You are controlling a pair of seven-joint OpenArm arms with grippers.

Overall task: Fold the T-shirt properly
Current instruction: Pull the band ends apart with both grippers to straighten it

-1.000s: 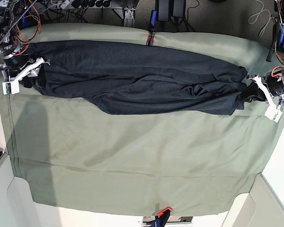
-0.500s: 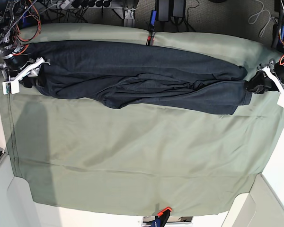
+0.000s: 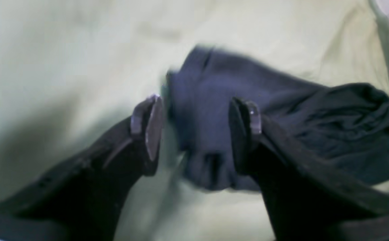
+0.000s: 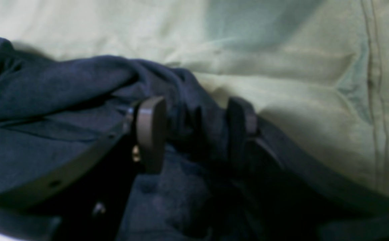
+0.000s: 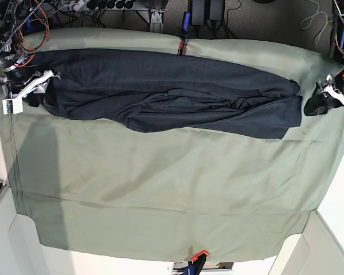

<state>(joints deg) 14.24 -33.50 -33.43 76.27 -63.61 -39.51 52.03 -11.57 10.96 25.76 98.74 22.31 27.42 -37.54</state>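
The dark navy T-shirt (image 5: 160,94) lies as a long, wrinkled band across the far side of the olive-green table cloth (image 5: 160,189). My left gripper (image 5: 309,106) stands open just off the shirt's right end, apart from it. In the left wrist view the left gripper (image 3: 196,124) has its jaws wide, and the shirt's end (image 3: 281,110) rests on the cloth beyond them. My right gripper (image 5: 37,96) sits at the shirt's left end. The right wrist view shows the right gripper (image 4: 196,129) with its jaws apart and a ridge of shirt fabric (image 4: 64,87) lying loosely between them.
The cloth's hemmed edge (image 4: 371,83) runs close by my right gripper. A red-and-black clamp (image 5: 182,44) holds the cloth at the far edge and an orange one (image 5: 197,256) at the near edge. Cables and electronics (image 5: 23,23) crowd the far left corner.
My left gripper has opened, let go of the shirt's right end and drawn back to the right and up. The freed end has settled flat. The right gripper has stayed put.
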